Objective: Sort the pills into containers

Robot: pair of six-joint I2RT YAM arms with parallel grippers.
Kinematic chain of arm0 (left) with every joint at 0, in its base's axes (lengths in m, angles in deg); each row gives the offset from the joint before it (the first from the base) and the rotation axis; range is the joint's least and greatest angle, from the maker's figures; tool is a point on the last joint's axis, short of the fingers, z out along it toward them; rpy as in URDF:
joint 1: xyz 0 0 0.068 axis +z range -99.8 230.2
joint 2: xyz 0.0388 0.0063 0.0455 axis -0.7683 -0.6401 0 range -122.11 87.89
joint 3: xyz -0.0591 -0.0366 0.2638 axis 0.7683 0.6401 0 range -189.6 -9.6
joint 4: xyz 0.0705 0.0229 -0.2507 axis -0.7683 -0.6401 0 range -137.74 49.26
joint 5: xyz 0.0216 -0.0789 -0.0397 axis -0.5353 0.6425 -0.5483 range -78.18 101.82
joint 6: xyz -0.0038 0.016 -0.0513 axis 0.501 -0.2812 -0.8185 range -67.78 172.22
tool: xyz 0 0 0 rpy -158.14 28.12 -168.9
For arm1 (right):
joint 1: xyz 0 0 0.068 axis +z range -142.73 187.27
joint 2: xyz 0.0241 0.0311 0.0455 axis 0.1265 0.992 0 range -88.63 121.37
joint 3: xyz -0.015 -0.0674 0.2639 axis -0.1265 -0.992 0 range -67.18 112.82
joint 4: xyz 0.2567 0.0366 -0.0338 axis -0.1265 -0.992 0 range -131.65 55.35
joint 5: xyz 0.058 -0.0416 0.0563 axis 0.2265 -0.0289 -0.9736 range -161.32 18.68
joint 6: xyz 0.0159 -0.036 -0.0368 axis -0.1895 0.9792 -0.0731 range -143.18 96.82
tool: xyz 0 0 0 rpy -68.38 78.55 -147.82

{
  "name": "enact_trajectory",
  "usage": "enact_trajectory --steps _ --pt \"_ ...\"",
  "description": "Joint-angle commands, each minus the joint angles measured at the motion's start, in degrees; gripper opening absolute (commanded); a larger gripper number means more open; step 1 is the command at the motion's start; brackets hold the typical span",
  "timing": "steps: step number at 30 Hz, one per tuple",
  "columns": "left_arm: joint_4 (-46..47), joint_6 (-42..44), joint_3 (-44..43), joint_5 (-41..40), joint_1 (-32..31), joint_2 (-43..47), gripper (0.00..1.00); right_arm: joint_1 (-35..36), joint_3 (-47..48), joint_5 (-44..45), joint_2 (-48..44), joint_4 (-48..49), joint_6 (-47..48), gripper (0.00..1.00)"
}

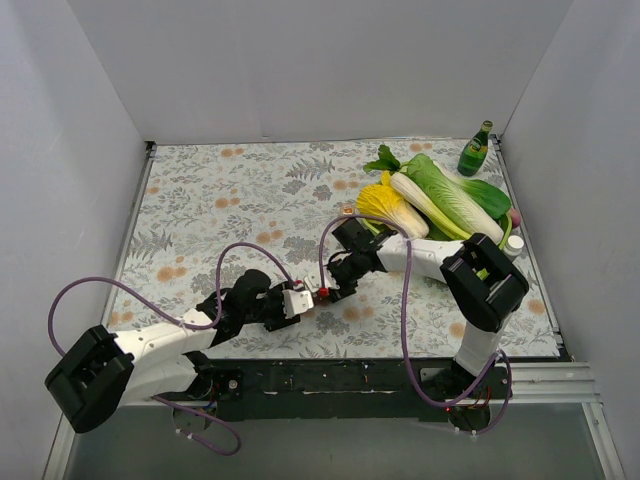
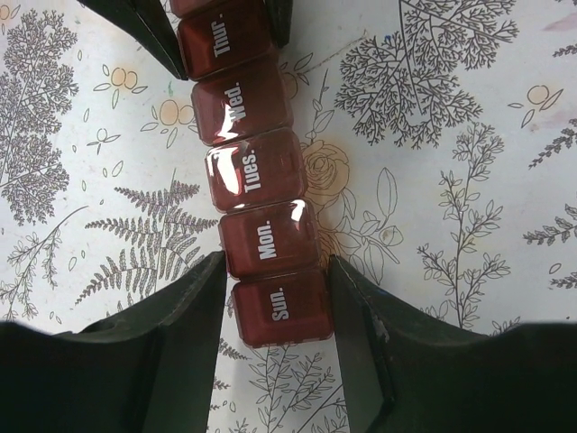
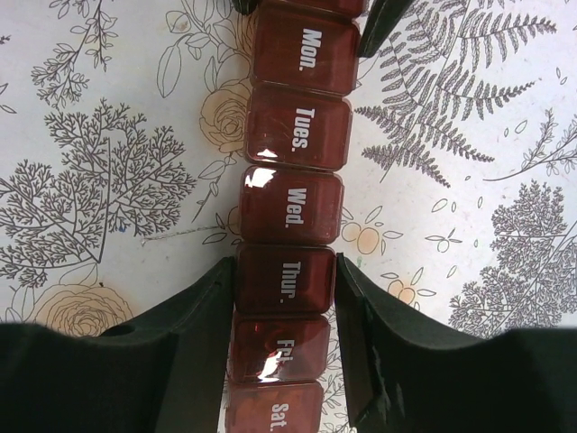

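On the floral table (image 1: 200, 200), near its front middle, the left gripper (image 2: 277, 271) clamps the Sun. end of the containers (image 2: 257, 176) and the right gripper (image 3: 287, 266) clamps Thur.; every lid looks closed and no pills show, so sorting seems unstarted.

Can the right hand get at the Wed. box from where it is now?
Likely yes. The right hand grips the strip at the box right beside the Wed. box, whose top is bare; the left hand holds the other end.
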Motion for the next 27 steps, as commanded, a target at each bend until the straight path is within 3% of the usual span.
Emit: enact_trajectory --steps 1,19,27 --pt "-2.20 0.47 -0.02 0.73 -0.84 -1.94 0.34 1.24 2.61 -1.41 1.32 -2.33 -4.22 0.42" --pt "-2.73 1.43 1.04 0.02 -1.37 -2.20 0.26 -0.16 6.57 -3.08 5.71 -8.05 -11.17 0.36" --pt "-2.99 1.78 0.95 -0.94 -2.07 -3.34 0.22 -0.25 6.48 -2.82 5.80 -7.43 -13.63 0.43"
